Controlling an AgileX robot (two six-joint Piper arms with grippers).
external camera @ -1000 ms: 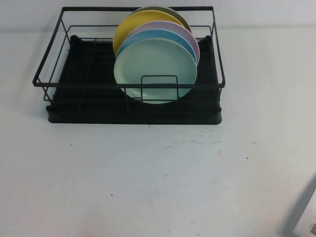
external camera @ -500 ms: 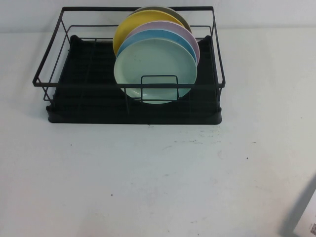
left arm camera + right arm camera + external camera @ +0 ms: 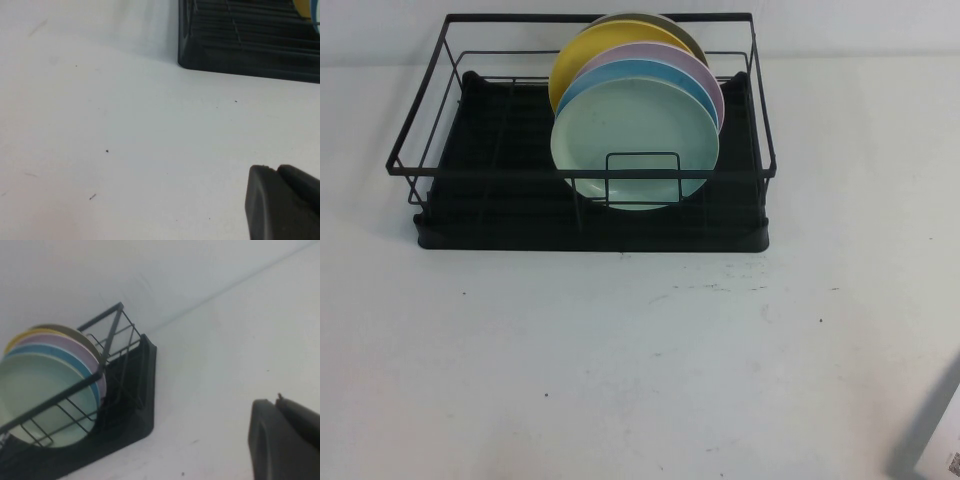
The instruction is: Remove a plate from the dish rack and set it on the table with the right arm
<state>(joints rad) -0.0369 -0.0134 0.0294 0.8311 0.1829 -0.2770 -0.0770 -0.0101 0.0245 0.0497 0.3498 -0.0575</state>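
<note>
The pale mint-green plate [image 3: 635, 140] stands upright at the front of a row of plates in the black wire dish rack [image 3: 470, 210], on the far side of the white table [image 3: 640, 350]. The right wrist view shows the plate [image 3: 35, 395] behind the rack's wires [image 3: 130, 405]. My right gripper [image 3: 276, 401] is shut and empty over bare table, well apart from the rack. My left gripper [image 3: 276, 169] is shut and empty over the table, short of the rack's corner [image 3: 250, 50]. Neither gripper shows in the high view.
Behind the mint plate stand a sky-blue plate [image 3: 650, 70], a lilac plate [image 3: 670, 55], a yellow plate [image 3: 590, 50] and a dark olive one [image 3: 680, 25]. A pale object with a grey shadow [image 3: 945, 450] sits at the table's front right corner.
</note>
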